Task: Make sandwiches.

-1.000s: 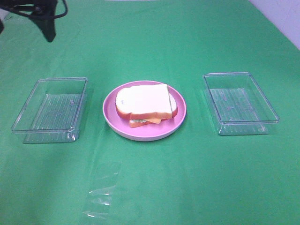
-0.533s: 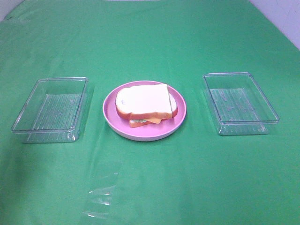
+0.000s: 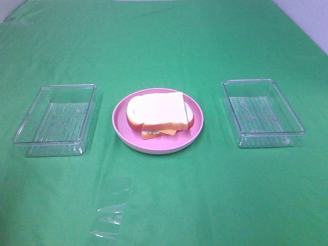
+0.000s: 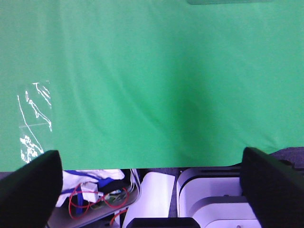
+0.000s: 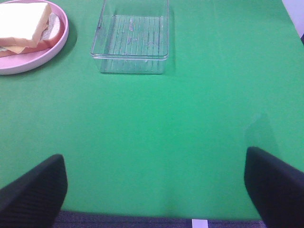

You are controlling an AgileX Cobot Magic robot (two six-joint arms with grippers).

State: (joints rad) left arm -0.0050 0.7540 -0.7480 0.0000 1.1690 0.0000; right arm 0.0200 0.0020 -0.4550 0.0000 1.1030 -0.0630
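A toy sandwich (image 3: 158, 117), white bread w/ orange-brown crust on top and a yellow cheese square (image 3: 167, 132) plus a bit of pale green lettuce poking out underneath, sits stacked on a round pink plate (image 3: 197, 124) at the centre of a green tablecloth (image 3: 205, 195). Neither arm shows in the high view.

The left gripper (image 4: 152, 190) hangs over the near table edge w/ its black fingers (image 4: 28, 190) spread wide apart, nothing between them. Ahead of it lie bare cloth, the near edge of a clear tray and, off to one side, a crumpled sheet of clear plastic film (image 4: 34, 121); below the fingers, past the cloth's edge, a white machine base (image 4: 209, 194) and red wires (image 4: 95, 199) are visible. The sandwich is well apart from this gripper, out of its wrist view.

The right gripper (image 5: 156, 190) is likewise spread wide, holding nothing, black fingers (image 5: 275, 185) at either side of empty cloth. Ahead of it, well apart, stands a clear rectangular plastic tray (image 5: 133, 40) w/ a ribbed floor; the plate w/ the sandwich is beyond and toward the other arm's side, near that tray but not touching.

A second clear rectangular tray (image 3: 56, 120) stands on the opp. side of the plate, on the left arm's side.
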